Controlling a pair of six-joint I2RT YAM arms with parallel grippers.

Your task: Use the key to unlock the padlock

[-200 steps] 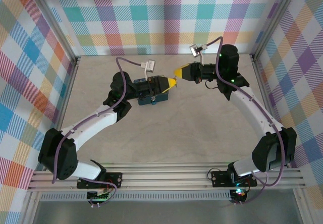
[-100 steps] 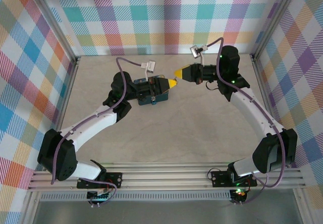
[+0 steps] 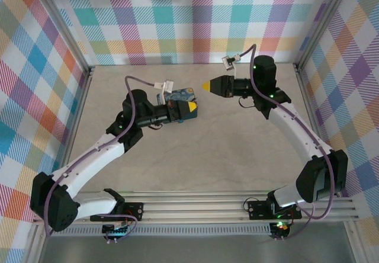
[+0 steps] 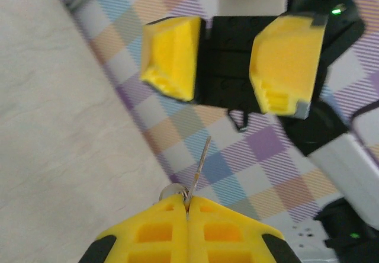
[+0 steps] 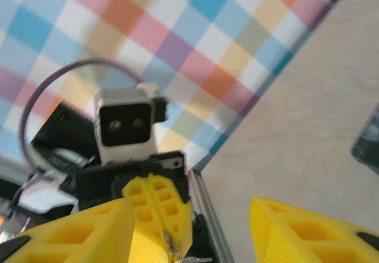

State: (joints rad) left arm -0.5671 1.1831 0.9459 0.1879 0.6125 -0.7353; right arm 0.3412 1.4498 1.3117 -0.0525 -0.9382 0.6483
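Left claw pinching key, right claw agape

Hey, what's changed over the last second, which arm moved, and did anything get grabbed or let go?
The left gripper, shut on the key, drew back to the left, away from the right gripper. This widened the gap between them and uncovered more of the printed box. The left gripper grabbed the key, and the right one opened. The right gripper barely shifted, and the box seems to have kept its place.
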